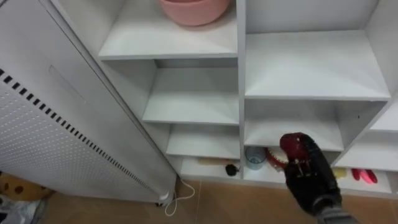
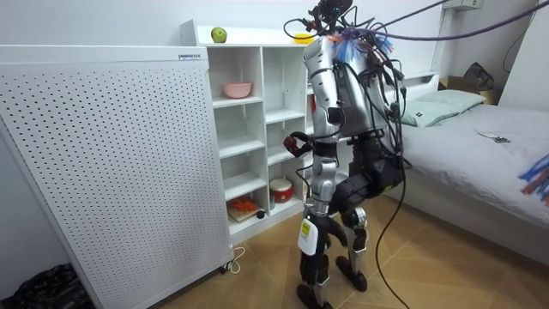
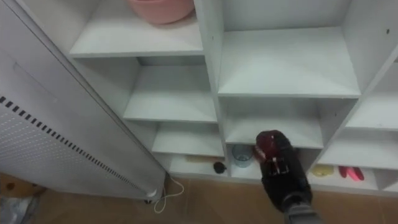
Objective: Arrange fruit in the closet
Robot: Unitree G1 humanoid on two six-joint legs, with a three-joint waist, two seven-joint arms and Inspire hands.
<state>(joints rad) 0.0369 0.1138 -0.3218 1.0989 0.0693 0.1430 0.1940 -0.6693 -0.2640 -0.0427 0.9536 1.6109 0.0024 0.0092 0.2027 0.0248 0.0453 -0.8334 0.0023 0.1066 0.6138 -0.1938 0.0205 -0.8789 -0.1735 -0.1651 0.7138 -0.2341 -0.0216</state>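
**Red fruit in my right hand, in front of the closet**

I stood facing the white closet (image 1: 311, 68), close to its open compartments, with a tall white perforated panel (image 1: 37, 124) at my left. My right arm came in from the lower right, bent at the elbow, and reached forward and up toward the lower shelves. In the room view it was raised at about waist height, just short of the shelf fronts.

My right hand (image 1: 308, 177) had its fingers curled round a dark red fruit (image 1: 292, 146). The fruit was held in the air before the lower compartments and lay on no shelf.

A pink bowl (image 1: 196, 11) sat on an upper shelf. A green fruit (image 2: 219, 34) lay on top of the closet.
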